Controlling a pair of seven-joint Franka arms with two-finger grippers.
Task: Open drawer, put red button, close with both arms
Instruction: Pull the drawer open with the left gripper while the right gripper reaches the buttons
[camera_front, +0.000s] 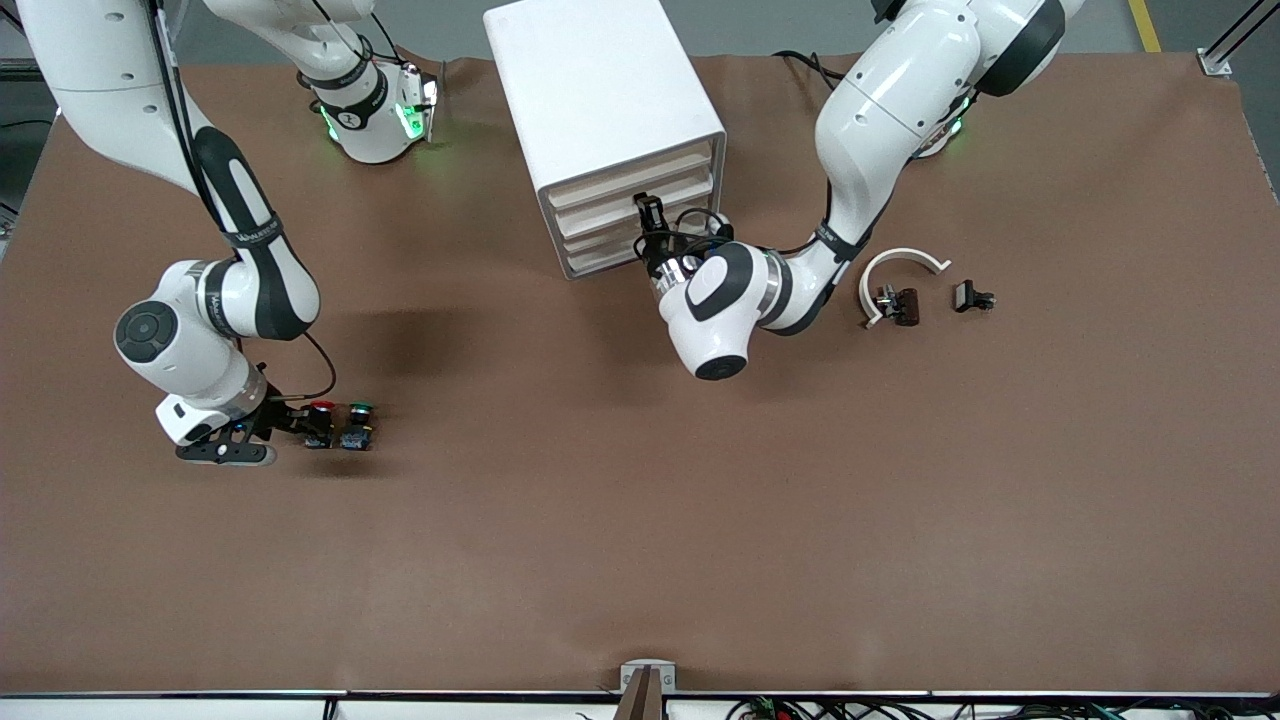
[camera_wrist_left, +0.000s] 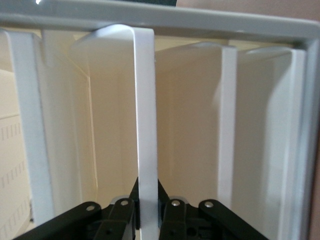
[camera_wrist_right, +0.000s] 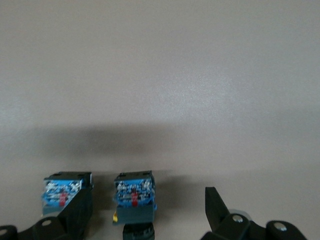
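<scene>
The white cabinet (camera_front: 600, 90) stands at the robots' side of the table, the second cream drawer from the top slightly open, the other three shut. My left gripper (camera_front: 649, 212) is at the drawer (camera_front: 610, 208) second from the top. In the left wrist view it (camera_wrist_left: 147, 186) is shut on that drawer's white handle lip (camera_wrist_left: 146, 100). The red button (camera_front: 321, 410) stands beside its green-capped twin (camera_front: 360, 412) toward the right arm's end. My right gripper (camera_front: 300, 418) is low at the red button, open. In the right wrist view (camera_wrist_right: 146, 200), one switch (camera_wrist_right: 134, 197) lies between the fingers (camera_wrist_right: 217, 210); its cap colour is hidden there.
A second switch (camera_wrist_right: 64, 192) sits just outside one finger. Toward the left arm's end lie a white curved piece (camera_front: 900, 262), a small dark part (camera_front: 903, 305) and a black clip (camera_front: 972, 296).
</scene>
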